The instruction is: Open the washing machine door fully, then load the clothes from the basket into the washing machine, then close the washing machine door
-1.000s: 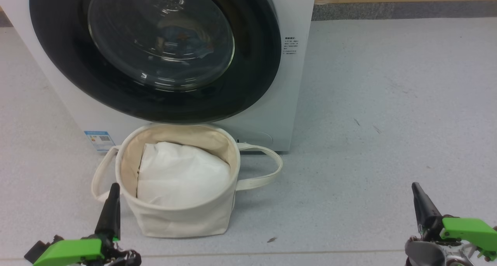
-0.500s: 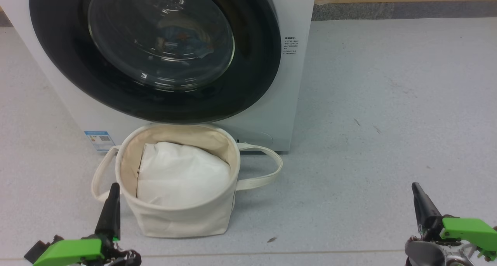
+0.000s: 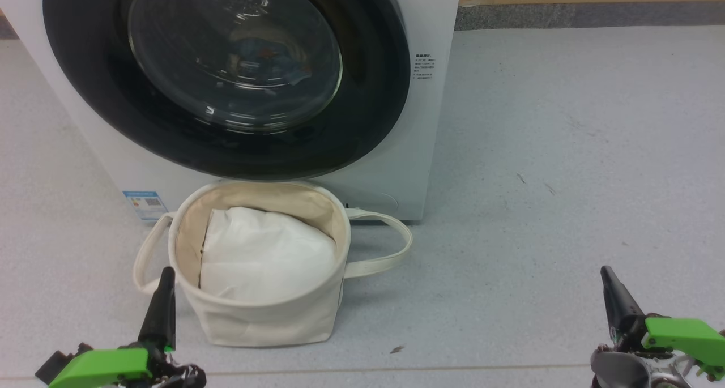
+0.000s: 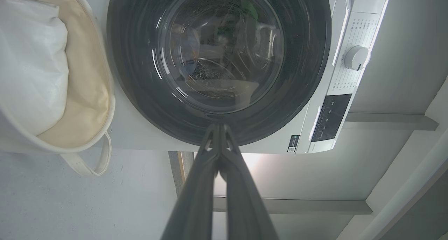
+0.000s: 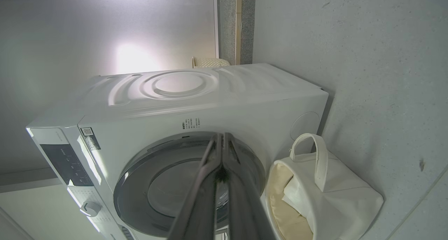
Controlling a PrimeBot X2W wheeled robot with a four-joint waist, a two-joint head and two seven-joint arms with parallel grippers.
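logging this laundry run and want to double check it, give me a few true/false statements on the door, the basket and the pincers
1. The washing machine door is shut flush against the washing machine. True.
2. The basket lies tipped on its side. False: it stands upright in front of the machine, just below the door.
3. White padding shows inside the basket. True.
4. The left pincer is spread wide open. False: its fingertips meet, and it is shut on nothing.
5. The right pincer grips a basket handle. False: it is shut and empty, well apart from the basket.
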